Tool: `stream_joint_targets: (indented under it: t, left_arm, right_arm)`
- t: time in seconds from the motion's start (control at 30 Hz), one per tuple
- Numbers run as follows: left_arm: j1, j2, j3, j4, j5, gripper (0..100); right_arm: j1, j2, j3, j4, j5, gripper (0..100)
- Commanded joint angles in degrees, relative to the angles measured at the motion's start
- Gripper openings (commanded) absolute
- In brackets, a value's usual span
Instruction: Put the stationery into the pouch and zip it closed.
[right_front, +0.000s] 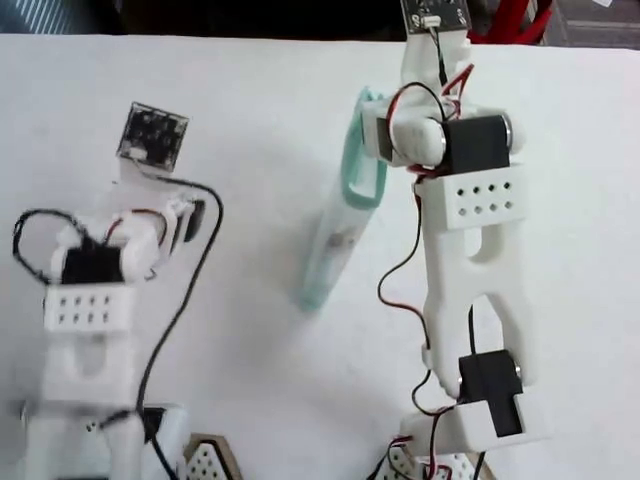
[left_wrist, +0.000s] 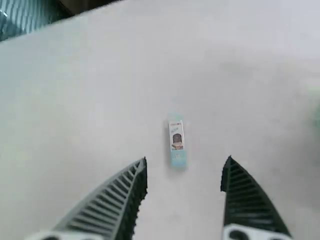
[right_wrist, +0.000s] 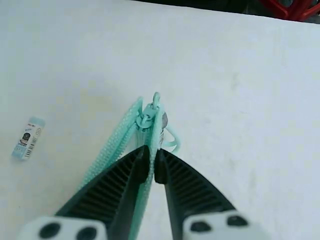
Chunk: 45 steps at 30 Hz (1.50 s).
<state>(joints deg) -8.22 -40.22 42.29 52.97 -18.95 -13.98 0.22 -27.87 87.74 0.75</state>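
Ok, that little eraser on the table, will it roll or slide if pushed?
The eraser lies flat and looks blocky, so it probably won't roll. It's small, so likely light and apt to skid on the smooth table if nudged. Its printed sleeve may give the open left gripper some grip.

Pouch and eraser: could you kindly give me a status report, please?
Right gripper shut on pouch edge near zipper pull. Left gripper open above eraser, not touching. Eraser on table, outside pouch. Nothing blocking it.
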Motion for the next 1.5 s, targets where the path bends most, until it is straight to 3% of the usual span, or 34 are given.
stream_joint_targets:
  t: [0.0,0.4,0.63,0.77,0.9,1.23,1.47]
  left_arm:
    - [-1.45,19.47,-9.58,-0.53,-0.44,24]
    - [-3.21,67.47,-55.56,16.97,1.85,24]
    - [-3.30,84.26,-76.22,27.96,1.85,23]
    - [-3.03,90.68,-84.22,33.76,1.93,14]
    - [-2.86,93.93,-91.25,39.38,1.93,2]
    - [-0.04,93.05,-104.35,49.67,3.16,2]
    - [5.76,72.92,-92.84,49.67,5.80,2]
  right_arm:
    - [-0.66,-0.13,1.41,-0.13,-0.53,1.9]
    - [-0.57,-0.04,1.41,0.13,-0.53,1.9]
    - [-0.31,-0.04,2.20,-0.13,-0.18,1.9]
    - [-0.22,-0.13,2.20,-0.13,-0.18,1.9]
    - [-0.22,0.04,2.20,-0.22,-0.18,1.9]
    - [-0.57,0.13,2.29,-0.48,-0.18,1.9]
    - [-0.31,0.13,2.29,-1.01,-0.18,1.9]
